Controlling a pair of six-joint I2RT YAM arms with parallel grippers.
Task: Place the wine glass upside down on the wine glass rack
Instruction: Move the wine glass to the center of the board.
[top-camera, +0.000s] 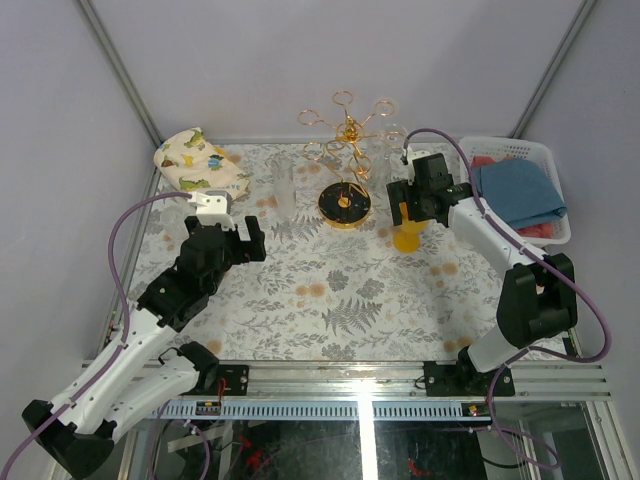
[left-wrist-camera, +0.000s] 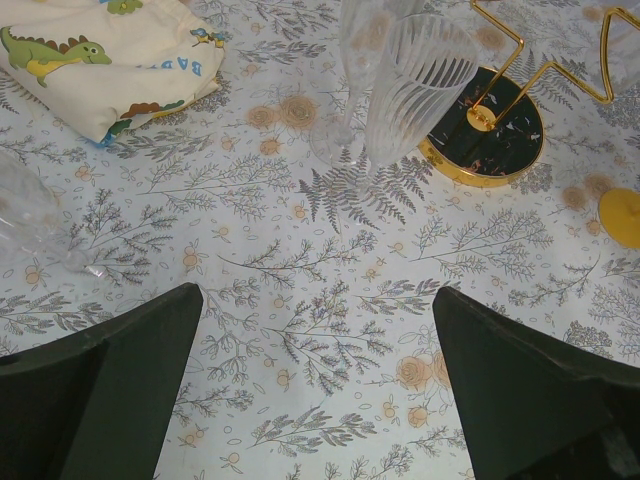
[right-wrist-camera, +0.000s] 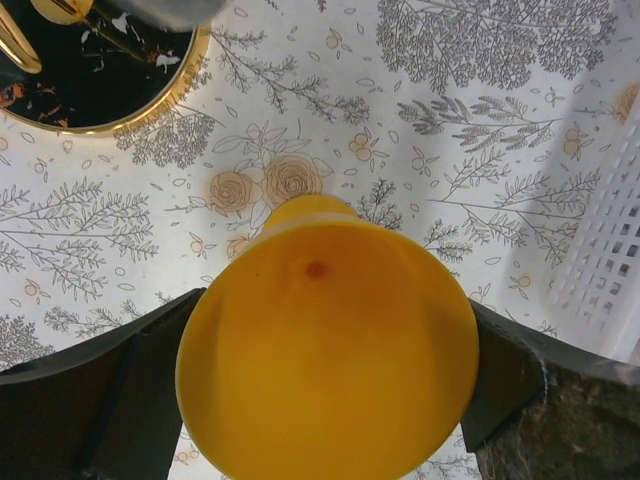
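Grasp unclear: right pincer (right-wrist-camera: 330, 330) stood wide astride yellow wine glass (top-camera: 408, 233) just right of wine glass rack (top-camera: 344, 207); whether it grips could not be told; judged square hold on bowl necessary before inverting.

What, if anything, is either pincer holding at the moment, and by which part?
The left pincer is open and holds nothing. The right pincer straddles the yellow glass around its wide upper part; whether it actually grips cannot be told.
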